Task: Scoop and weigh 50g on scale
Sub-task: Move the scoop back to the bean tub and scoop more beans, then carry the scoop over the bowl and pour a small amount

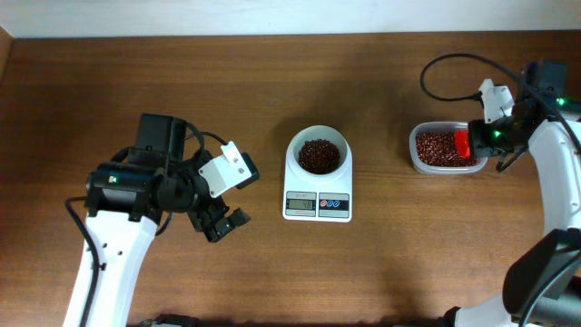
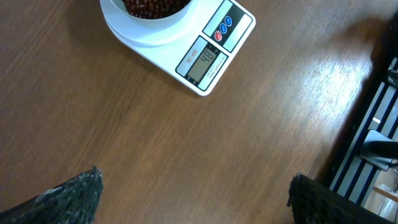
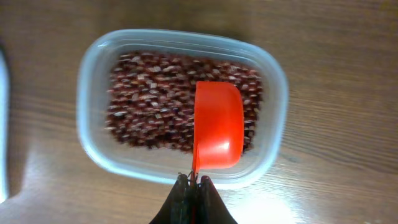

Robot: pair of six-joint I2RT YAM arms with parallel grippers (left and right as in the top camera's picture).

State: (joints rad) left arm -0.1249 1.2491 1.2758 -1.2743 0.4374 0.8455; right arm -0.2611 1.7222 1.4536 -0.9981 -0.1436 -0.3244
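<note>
Close in, the right pincer (image 3: 194, 183) is clamped shut on the thin handle of the orange scoop (image 3: 217, 127), likely the right place to hold it. The beans (image 3: 149, 99) in the tub (image 3: 273, 74) below look loose, hard and apt to roll. Farther off, the scale (image 1: 317, 202) holds more in its bowl, and the left pincer (image 2: 194, 180) gapes empty.

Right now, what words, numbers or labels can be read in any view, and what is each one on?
"46", possibly "48", tilted and slightly blurred: on the display of the scale, left wrist view.
Small print left of the display: too small to read.
Marks on the buttons: too small to read.
Overhead, the display digits: too small to read.
Tub and scoop: no text visible.
</note>
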